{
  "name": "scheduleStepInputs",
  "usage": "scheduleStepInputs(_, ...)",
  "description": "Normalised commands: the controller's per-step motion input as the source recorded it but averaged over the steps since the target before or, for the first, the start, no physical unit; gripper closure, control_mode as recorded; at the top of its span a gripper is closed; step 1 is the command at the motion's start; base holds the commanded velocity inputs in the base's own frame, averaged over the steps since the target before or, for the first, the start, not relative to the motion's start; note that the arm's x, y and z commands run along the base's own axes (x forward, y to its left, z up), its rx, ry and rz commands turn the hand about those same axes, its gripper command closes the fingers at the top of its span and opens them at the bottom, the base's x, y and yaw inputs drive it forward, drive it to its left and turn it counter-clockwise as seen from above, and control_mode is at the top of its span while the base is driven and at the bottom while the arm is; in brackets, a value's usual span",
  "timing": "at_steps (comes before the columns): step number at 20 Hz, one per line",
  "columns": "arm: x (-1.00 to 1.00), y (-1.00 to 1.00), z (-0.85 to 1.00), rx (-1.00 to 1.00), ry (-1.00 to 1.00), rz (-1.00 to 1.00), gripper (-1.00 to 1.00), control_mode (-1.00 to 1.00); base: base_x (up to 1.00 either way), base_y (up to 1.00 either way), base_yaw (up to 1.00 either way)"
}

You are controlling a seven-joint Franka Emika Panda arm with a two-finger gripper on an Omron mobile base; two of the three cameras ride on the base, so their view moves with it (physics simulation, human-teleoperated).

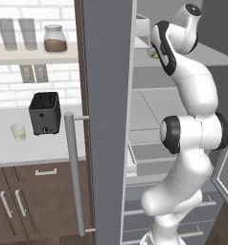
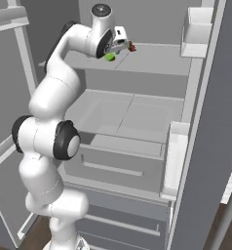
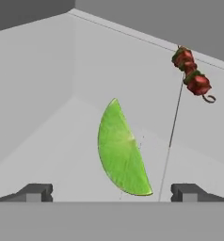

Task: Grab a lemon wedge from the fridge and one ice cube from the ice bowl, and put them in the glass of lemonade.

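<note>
The fridge (image 1: 106, 119) stands open, and my arm reaches onto its upper shelf (image 2: 152, 61). The lemon wedge (image 3: 121, 150) is a yellow-green slice lying on that shelf, just ahead of my gripper (image 3: 113, 193) and between the lines of its two fingertips (image 3: 36, 192). The jaws stand wide open, with nothing in them. From the right base view the wedge (image 2: 110, 57) sits just below the gripper (image 2: 123, 49). The glass of lemonade (image 1: 18, 132) stands on the counter left of the fridge. The ice bowl and ice cube are out of view.
A red and green skewer (image 3: 191, 75) lies on the same shelf beyond the wedge, to its right. A black toaster (image 1: 44, 113) stands beside the glass. The fridge door's long handle (image 1: 74, 172) and door bins (image 2: 175, 156) flank the arm.
</note>
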Motion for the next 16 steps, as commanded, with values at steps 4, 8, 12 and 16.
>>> scheduleStepInputs(4, 0.64, -0.09, -0.01, 0.02, 0.00, 0.00, -1.00, -1.00, 0.00, 0.00, 0.00)
scheduleStepInputs(8, 0.63, -0.03, -0.02, 0.04, 0.05, 0.00, -1.00, -1.00, 0.00, 0.00, 0.00)
scheduleStepInputs(12, 0.04, 0.00, 0.00, 0.00, 0.12, 0.00, -1.00, -1.00, 0.00, 0.00, 0.00)
scheduleStepInputs(16, -0.05, 0.00, 0.00, 0.00, 0.11, 0.00, -1.00, -1.00, 0.00, 0.00, 0.00)
